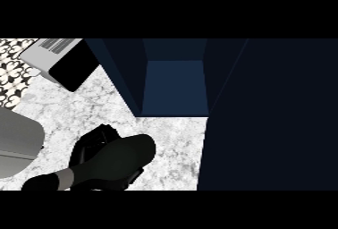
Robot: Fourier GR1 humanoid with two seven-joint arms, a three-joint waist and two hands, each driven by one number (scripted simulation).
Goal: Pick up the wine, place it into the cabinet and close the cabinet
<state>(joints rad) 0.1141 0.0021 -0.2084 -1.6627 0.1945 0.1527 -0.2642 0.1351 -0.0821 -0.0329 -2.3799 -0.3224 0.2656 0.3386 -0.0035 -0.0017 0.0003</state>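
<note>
Your one visible hand (109, 163) sits at seven o'clock over the marble tabletop (99, 107). You cannot tell whether its fingers are curled or straight, or whether they have hold of anything; the wine cannot be made out. At twelve o'clock the dark blue cabinet (175, 85) stands open, its door (271, 116) running down toward three o'clock. A white appliance (56, 56) sits at eleven o'clock.

White marble counter (165, 134) fills the middle, grey-veined. Far left – a light grey appliance (61, 60) with a black front panel and vent slats on top, sitting on the counter. Behind it, at the far-left corner, black-and-white patterned tile (13, 67).
</note>
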